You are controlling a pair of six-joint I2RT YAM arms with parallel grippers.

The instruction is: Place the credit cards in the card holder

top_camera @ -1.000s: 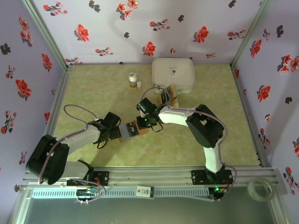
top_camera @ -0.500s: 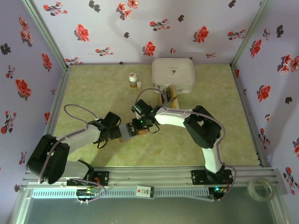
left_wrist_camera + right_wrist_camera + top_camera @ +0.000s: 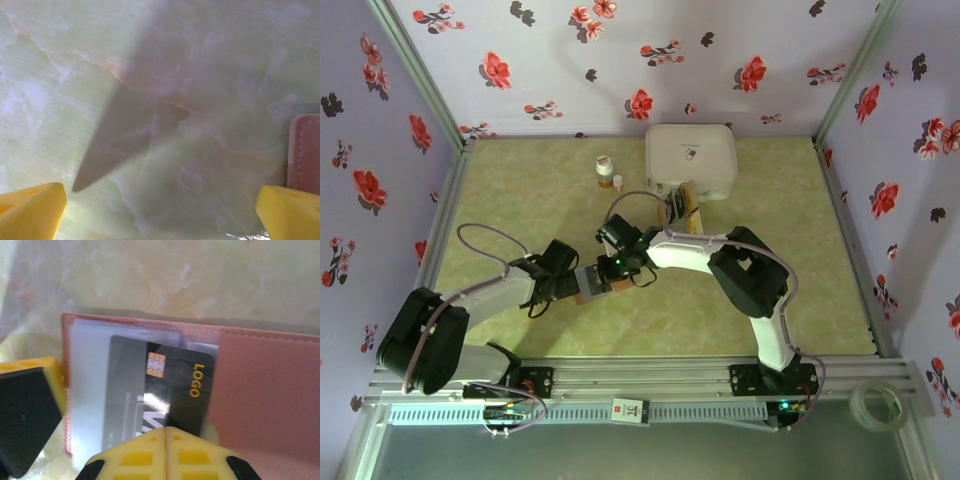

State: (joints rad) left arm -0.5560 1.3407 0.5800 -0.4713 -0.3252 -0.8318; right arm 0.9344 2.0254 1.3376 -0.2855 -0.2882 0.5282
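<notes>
Under your right gripper's closed fingertips, the black credit card (image 3: pixel 175 375) sits half inside the card holder (image 3: pixel 265 385) and could jam if the holder slides, your left gripper (image 3: pixel 160 210) spread wide beside it.

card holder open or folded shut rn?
Open. In the right wrist view the card holder shows its pale inner pocket, with a black card lying over it.

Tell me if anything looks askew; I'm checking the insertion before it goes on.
Yes: the black credit card lies slanted on the open card holder, its edges not parallel with the holder's stitched edge. Its face is under the right gripper's closed fingertips; whether it has entered a slot is unclear.
</notes>
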